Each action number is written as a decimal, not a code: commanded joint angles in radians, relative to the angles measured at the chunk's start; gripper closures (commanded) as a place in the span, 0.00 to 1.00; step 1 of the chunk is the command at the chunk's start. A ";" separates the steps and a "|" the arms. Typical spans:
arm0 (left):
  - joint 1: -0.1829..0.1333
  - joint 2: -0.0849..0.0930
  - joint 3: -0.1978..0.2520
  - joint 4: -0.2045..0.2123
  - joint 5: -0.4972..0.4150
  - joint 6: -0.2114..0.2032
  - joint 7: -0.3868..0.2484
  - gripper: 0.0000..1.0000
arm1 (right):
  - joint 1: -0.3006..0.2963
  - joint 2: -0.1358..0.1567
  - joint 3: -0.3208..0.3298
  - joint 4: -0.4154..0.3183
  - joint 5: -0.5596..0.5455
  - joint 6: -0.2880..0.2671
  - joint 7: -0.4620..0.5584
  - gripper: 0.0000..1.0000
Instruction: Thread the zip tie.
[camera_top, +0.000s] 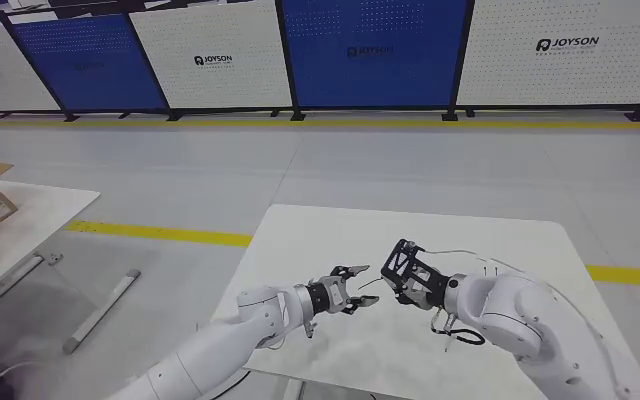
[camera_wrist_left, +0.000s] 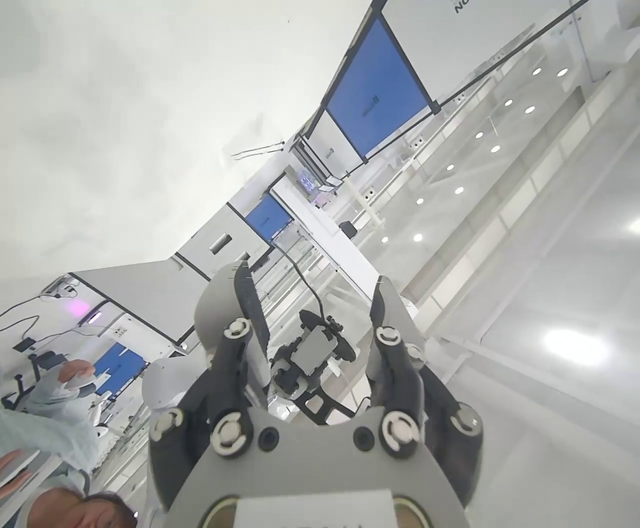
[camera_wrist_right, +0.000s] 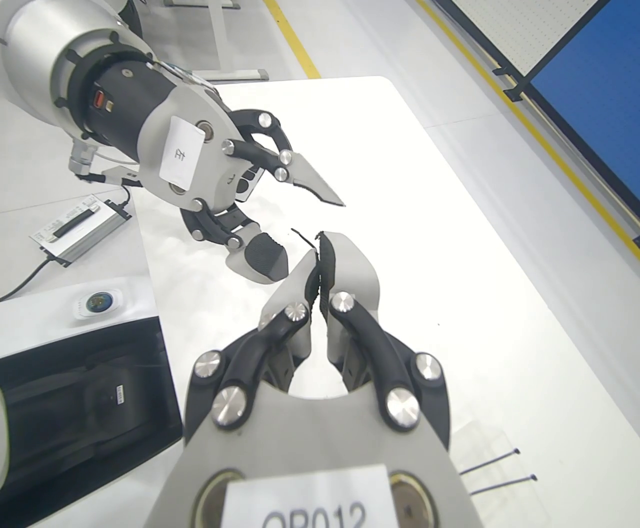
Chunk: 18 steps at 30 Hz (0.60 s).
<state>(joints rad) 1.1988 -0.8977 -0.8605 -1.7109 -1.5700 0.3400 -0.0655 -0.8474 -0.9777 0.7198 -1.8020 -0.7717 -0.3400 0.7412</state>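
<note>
A thin black zip tie is pinched in my right gripper, which is shut on it; only a short end sticks out past the fingertips. My left gripper faces it with its fingers spread open, and the tie's free end lies in the gap between them, touching neither. In the top view both grippers meet above the middle of the white table: the left gripper is open, and the right gripper sits just beside it. The left wrist view looks between the open left gripper fingers at the right arm's wrist.
Two spare black zip ties stand upright in a clear holder on the table near my right arm. A grey power adapter with its cable sits on a surface beside the table. Blue and white partition panels stand far behind.
</note>
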 joint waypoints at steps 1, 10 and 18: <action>-0.009 -0.001 0.012 0.004 0.000 0.000 0.006 0.57 | 0.000 0.000 0.000 0.000 0.000 0.000 0.000 1.00; -0.027 0.000 0.037 0.014 0.000 0.000 -0.027 0.70 | 0.000 0.000 0.000 0.000 0.000 0.000 0.000 1.00; -0.029 -0.002 0.035 0.015 0.000 0.000 -0.035 0.72 | 0.000 0.000 0.000 0.000 0.000 0.000 0.000 1.00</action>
<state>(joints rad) 1.1696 -0.8992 -0.8249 -1.6955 -1.5700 0.3400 -0.1004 -0.8474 -0.9777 0.7198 -1.8020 -0.7717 -0.3400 0.7412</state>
